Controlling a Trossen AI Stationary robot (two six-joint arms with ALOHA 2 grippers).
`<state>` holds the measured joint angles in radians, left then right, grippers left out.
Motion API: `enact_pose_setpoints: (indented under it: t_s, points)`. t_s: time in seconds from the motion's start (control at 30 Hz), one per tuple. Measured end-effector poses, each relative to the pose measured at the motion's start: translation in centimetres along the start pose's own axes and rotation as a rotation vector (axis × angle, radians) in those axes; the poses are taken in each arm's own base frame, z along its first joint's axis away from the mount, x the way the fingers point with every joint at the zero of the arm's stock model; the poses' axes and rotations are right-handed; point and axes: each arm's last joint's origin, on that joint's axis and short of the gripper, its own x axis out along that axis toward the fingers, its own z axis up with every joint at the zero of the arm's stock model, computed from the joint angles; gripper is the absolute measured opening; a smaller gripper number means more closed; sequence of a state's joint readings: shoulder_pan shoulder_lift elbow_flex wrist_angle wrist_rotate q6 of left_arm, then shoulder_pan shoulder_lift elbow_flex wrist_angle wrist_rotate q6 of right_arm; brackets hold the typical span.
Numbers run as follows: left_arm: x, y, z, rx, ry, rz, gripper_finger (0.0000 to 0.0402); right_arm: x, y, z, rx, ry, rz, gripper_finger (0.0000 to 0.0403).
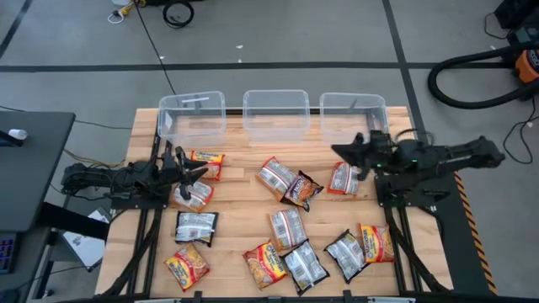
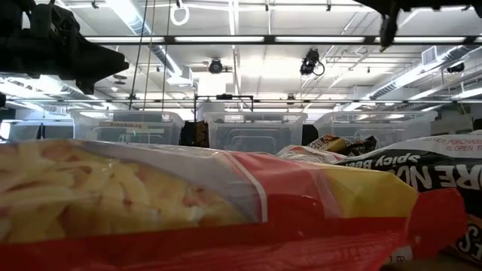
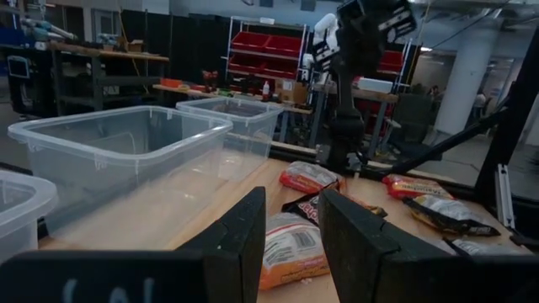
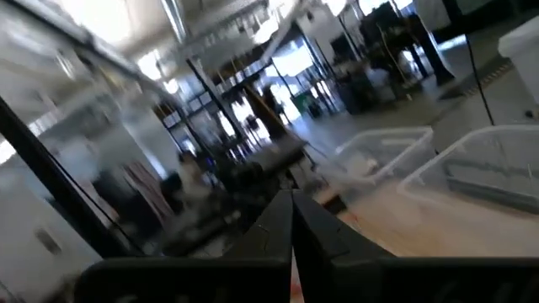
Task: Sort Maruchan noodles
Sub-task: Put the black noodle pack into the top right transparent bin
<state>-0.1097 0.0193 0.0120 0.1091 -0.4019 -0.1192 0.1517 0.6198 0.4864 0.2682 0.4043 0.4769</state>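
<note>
1. Maruchan noodles: I count about a dozen packets loose on the wooden table, none in the three clear bins lined up along the far edge.
2. Spread: an orange packet and a silver one sit by my left arm, a dark one and an orange one nearer the front left, a cluster mid-table, and more front right.
3. Left gripper: well above the left side of the table, between the orange and silver packets. In the left wrist view its fingers stand apart with nothing between them.
4. Right gripper: raised over the right side, just in front of the right bin, beside a red-and-silver packet. Fingers pressed together, nothing held.
5. Low view: mostly blocked by an orange packet right at the lens.
</note>
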Motion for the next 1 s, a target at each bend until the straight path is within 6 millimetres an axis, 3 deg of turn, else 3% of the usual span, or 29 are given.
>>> enact_pose_setpoints:
  t_s: [0.3,0.5,0.7,1.0]
  points:
    - [0.0,-0.1,0.9,-0.098,-0.093,-0.01,0.0117,7.3,4.9,-0.7,-0.161,0.384,-0.16,0.0009]
    - [-0.2,-0.1,1.8,-0.138,-0.179,-0.012,0.0117,10.8,7.2,-1.9,-0.294,0.658,-0.28,0.0011]
    - [-0.1,-0.1,1.6,-0.114,-0.158,0.001,0.0117,12.2,6.7,-4.8,-0.393,0.922,-0.396,0.0048]
    - [-0.1,-0.1,1.5,-0.109,-0.154,0.002,0.0117,14.1,5.0,-10.8,-0.452,1.135,-0.462,0.0167]
